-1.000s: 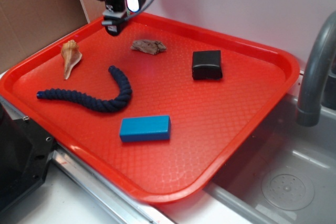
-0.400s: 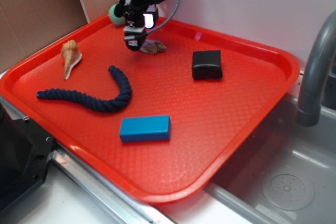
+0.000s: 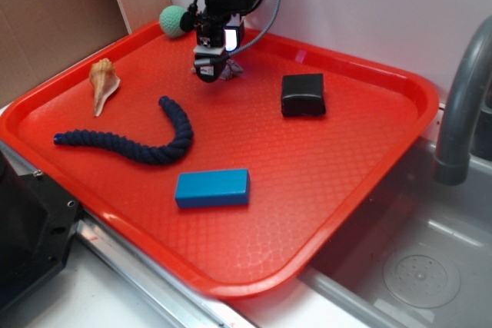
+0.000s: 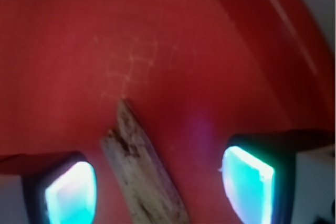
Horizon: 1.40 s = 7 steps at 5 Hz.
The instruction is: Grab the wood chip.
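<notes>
tool (image 4: 157,182) spread wide, empty | wood chip (image 4: 142,171) between fingers, nearer left one

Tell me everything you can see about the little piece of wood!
The wood chip is a small, flat, grey-brown sliver with rough, jagged edges and dark specks, like old bark. It lies flat on the red tray near the back rim. In the wrist view it sits slanted between the two glowing fingers of the open gripper, nearer the left-hand one; whether anything touches it is unclear. From the outside camera the gripper hides most of it.
</notes>
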{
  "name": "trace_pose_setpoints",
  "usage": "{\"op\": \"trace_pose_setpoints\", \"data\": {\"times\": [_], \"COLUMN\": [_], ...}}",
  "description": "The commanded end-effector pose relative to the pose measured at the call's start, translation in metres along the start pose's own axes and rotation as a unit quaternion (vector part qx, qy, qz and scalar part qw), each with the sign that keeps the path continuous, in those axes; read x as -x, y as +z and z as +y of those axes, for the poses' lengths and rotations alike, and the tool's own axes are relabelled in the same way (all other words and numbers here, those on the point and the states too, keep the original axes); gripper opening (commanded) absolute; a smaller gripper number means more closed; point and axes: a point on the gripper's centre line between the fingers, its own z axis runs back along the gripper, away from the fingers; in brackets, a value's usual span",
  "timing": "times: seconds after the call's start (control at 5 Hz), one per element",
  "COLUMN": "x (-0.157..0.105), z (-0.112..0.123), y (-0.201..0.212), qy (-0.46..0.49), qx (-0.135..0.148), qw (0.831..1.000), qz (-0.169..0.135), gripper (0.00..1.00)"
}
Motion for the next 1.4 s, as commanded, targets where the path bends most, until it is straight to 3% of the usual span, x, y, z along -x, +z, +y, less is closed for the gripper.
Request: {"op": "trace_pose_setpoints", "data": {"times": [0.0,0.2,0.6,0.8,1.0,1.2], "x": [0.014,0.015,0.013,0.013,0.003,-0.003], "z": [-0.007,-0.007,-0.006,-0.001,-0.014,-0.068], "y": [-0.027,-0.025,-0.019,0.013,0.062,0.110], "qy": [-0.014,-0.009,0.000,0.026,0.159,0.244], "qx": [-0.010,-0.010,-0.012,-0.033,-0.093,-0.073], "qw": [0.998,0.998,0.999,0.998,0.983,0.967], "qz": [0.054,0.053,0.048,0.044,0.021,-0.032], "gripper": [0.77,0.00,0.00,0.00,0.00,0.00]}}
